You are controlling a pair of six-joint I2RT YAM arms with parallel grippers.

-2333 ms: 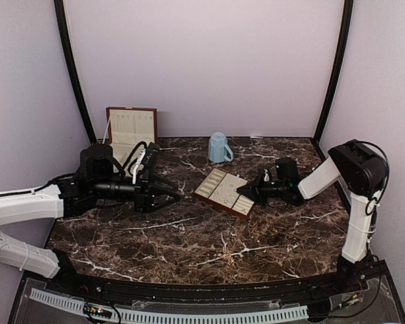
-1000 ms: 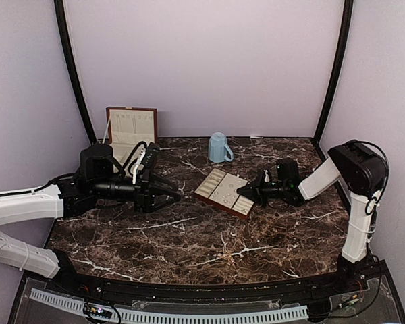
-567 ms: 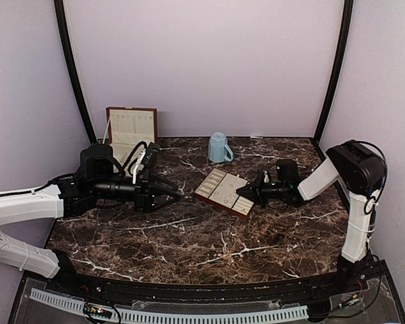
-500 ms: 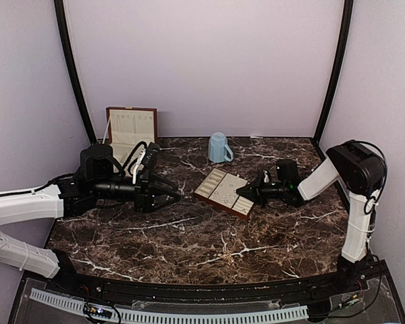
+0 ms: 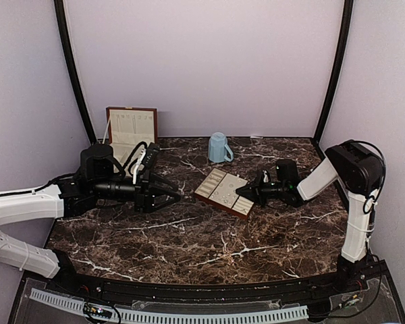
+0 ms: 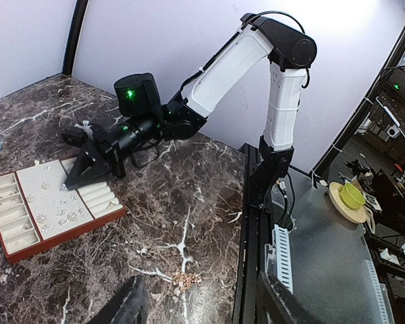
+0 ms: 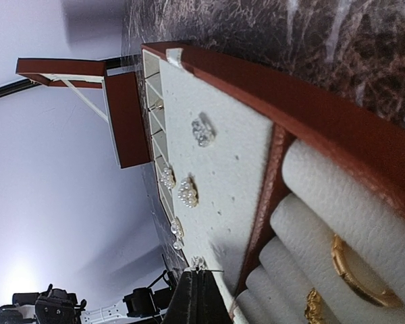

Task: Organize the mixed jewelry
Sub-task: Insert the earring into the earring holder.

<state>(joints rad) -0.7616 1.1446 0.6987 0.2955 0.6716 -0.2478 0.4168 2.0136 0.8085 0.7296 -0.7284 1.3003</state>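
On marble table, right gripper closed, left gripper spread; only right wrist view shows gold rings.

Worktop front half: open lane, left edge to right edge. Centre: jewelry tray, lying skew. Left arm sits low across the left side; left gripper near tray's left corner, gap btwn. Right arm comes in from right edge, blocks tray's right end. Back edge: mug mid, wooden box w/ lid up in back-left corner; free gap btwn them.
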